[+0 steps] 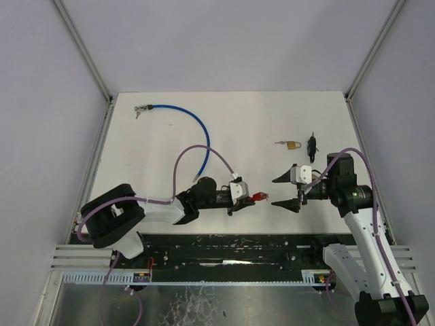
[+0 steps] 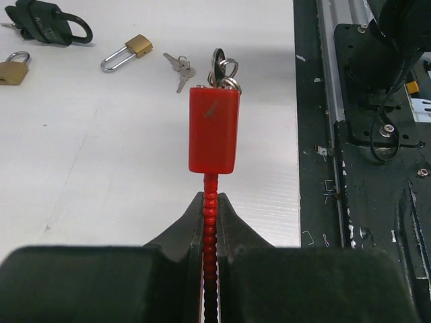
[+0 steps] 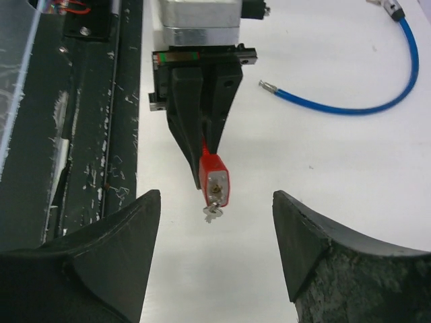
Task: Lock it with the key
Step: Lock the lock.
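Left gripper [image 2: 211, 202]: was clamped on the ribbed stem of the red lock [image 2: 213, 128]; the stem's lower end was hidden between the fingers.
Right gripper [image 1: 285, 191]: stood spread wide, empty, just right of the lock.
Red lock: sat mid-table [image 1: 170, 122], toward the near edge.
Key [image 3: 212, 212]: stuck out of the lock's end face; its blade was hidden.

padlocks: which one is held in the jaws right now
The red lock, clamped by its ribbed stem in the left jaws, keys in it. The brass padlocks and the black padlock lie loose on the table.
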You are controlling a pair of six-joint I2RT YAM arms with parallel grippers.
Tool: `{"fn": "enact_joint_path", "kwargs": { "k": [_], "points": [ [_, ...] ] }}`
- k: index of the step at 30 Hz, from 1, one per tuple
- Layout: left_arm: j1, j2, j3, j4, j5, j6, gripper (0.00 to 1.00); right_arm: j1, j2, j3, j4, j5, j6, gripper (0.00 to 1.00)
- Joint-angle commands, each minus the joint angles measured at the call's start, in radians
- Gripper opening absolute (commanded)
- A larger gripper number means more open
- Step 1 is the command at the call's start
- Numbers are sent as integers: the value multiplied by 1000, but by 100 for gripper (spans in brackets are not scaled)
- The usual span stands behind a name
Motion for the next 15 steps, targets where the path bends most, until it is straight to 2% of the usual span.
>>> {"fn": "enact_joint_path", "kwargs": {
  "k": [1, 5, 7, 11, 13, 15],
  "points": [
    [-9, -57, -13, -22, -49, 0, 0, -11, 16, 21, -71, -149, -117, 74],
    [-9, -83, -23, -36, -56, -32, 0, -8, 79, 39, -159, -190, -238, 76],
    [-10, -101, -26, -47, -53, -53, 0, -9, 143, 120, -285, -155, -395, 78],
    [-12, -130, -28, -84, -37, -72, 0, -9, 227, 191, -457, -168, -539, 78],
    [-16, -140, -32, -102, -49, -68, 0, -8, 232, 160, -438, -139, -541, 76],
    [-21, -142, -37, -107, -61, -65, 0, -8, 214, 108, -341, -112, -443, 72]
  ]
}}
